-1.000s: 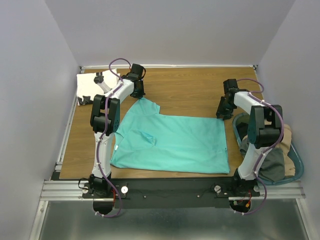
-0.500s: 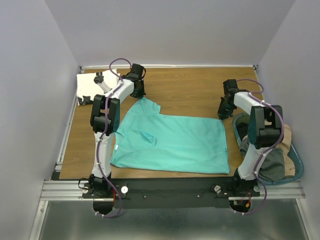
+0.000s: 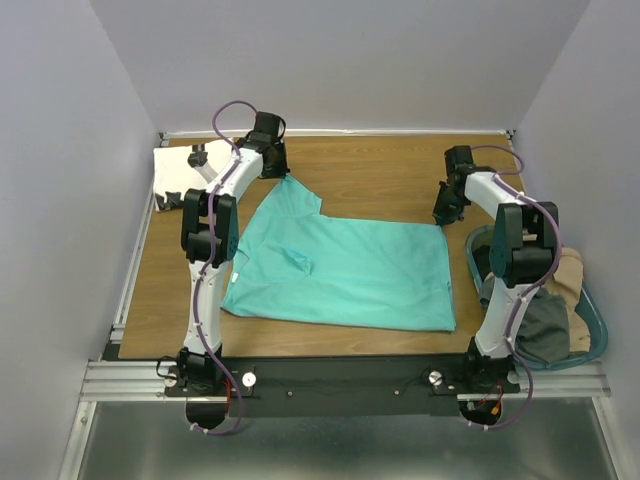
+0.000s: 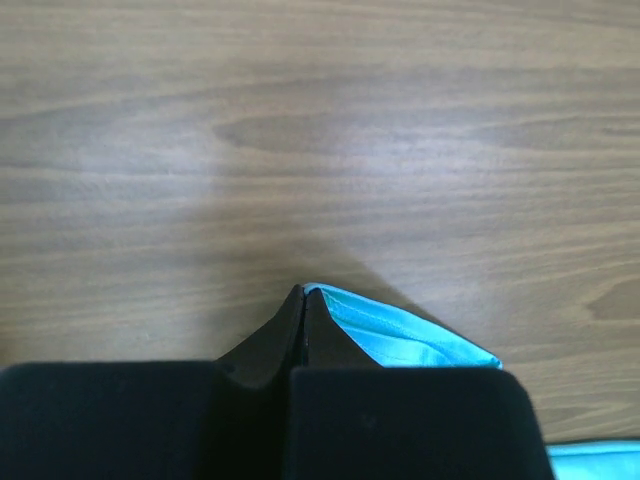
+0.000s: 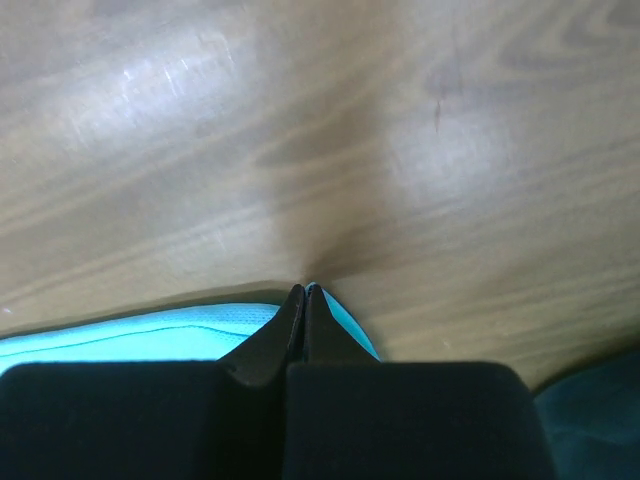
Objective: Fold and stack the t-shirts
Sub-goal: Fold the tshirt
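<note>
1. we see the plain turquoise cloth t-shirt (image 3: 340,265) spread flat mid way across the brown wooden table (image 3: 380,165), between the two arms.
2. left gripper (image 4: 303,292) has its jaws pinched together on the shirt's far left corner, with cloth poking out beside the tips.
3. right gripper (image 5: 305,289) is clamped the same way on the far right corner, near the table's right edge.
4. white cloth t-shirt with black marks (image 3: 180,172) lies in a compact pile at the table's far left corner, apart from the turquoise one.
5. blue-rimmed basket (image 3: 600,325) holding grey and tan cloth sits just beside the right arm.
</note>
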